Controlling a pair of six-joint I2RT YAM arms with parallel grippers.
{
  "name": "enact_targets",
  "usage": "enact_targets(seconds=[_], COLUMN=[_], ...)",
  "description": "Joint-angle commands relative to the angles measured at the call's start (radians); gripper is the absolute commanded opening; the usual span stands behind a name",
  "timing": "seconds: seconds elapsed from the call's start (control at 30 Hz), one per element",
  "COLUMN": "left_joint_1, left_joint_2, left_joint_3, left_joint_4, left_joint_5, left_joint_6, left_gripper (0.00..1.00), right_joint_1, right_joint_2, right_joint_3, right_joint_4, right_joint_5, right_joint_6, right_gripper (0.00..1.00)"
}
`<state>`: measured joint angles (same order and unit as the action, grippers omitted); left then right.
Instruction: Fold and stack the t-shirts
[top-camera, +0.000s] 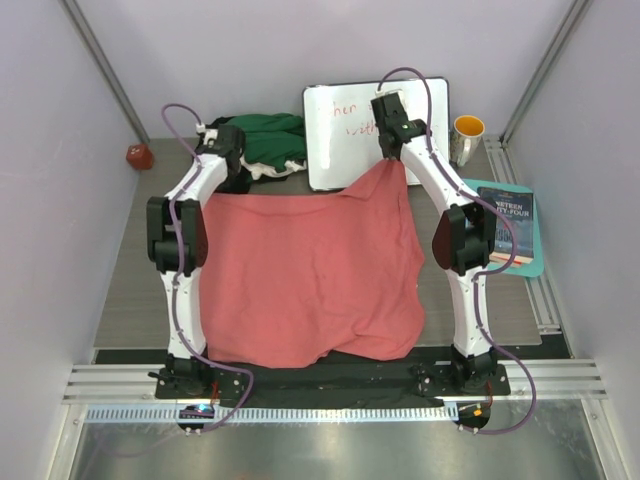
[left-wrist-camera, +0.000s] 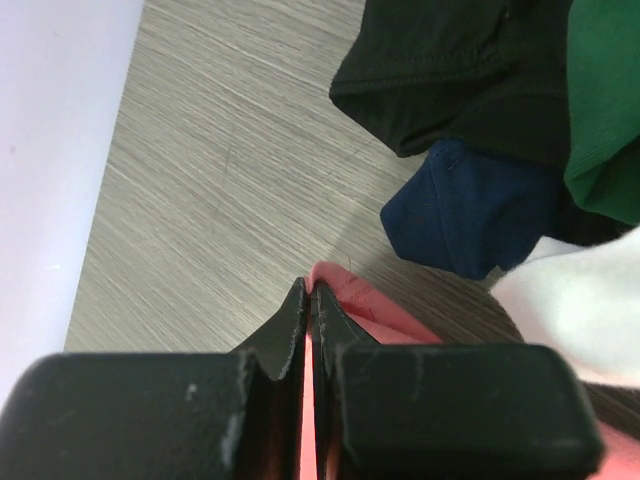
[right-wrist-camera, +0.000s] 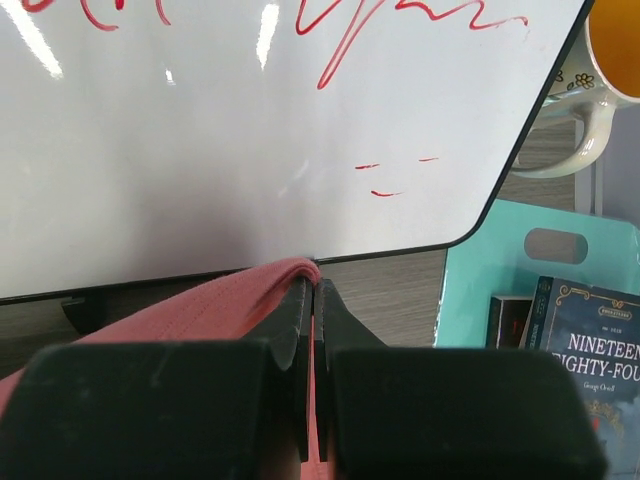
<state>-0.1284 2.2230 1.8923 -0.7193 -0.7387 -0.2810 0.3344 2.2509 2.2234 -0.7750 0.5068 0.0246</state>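
Left fingers (left-wrist-camera: 288, 335) and right fingers (right-wrist-camera: 292, 325) are clamped closed, each on a far corner. Across the worktop (top-camera: 130, 300) lies the salmon-pink t-shirt (top-camera: 310, 270) they grip. Fold with both corners level and taut, clear of the dark green t-shirt (top-camera: 270, 135).

Left pincer (left-wrist-camera: 310, 300) clamped on pink t-shirt (left-wrist-camera: 365, 305), dark, navy, green, white cloth beyond
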Motion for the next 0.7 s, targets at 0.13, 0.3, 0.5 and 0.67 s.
enact_targets(seconds=[0.13, 0.3, 0.5, 0.67], left_joint_1=[0.021, 0.024, 0.023, 0.024], left_joint_2=[0.023, 0.047, 0.078, 0.095], left_joint_3=[0.047, 0.082, 0.106, 0.132], left_joint_4=[0.023, 0.029, 0.047, 0.057], left_joint_5=[-0.005, 0.002, 0.004, 0.013], left_joint_6=[-0.003, -0.004, 0.012, 0.017], left_gripper=[0.00, 0.00, 0.00, 0.00], right_joint_1=[-0.005, -0.008, -0.009, -0.011], right_joint_2=[-0.022, 0.002, 0.030, 0.032], right_joint_3=[0.001, 0.013, 0.021, 0.012], right_joint_4=[0.108, 0.132, 0.144, 0.167], right_joint_5=[0.012, 0.016, 0.019, 0.033], right_joint_6=[-0.008, -0.012, -0.012, -0.014], right_gripper=[0.01, 0.01, 0.01, 0.01])
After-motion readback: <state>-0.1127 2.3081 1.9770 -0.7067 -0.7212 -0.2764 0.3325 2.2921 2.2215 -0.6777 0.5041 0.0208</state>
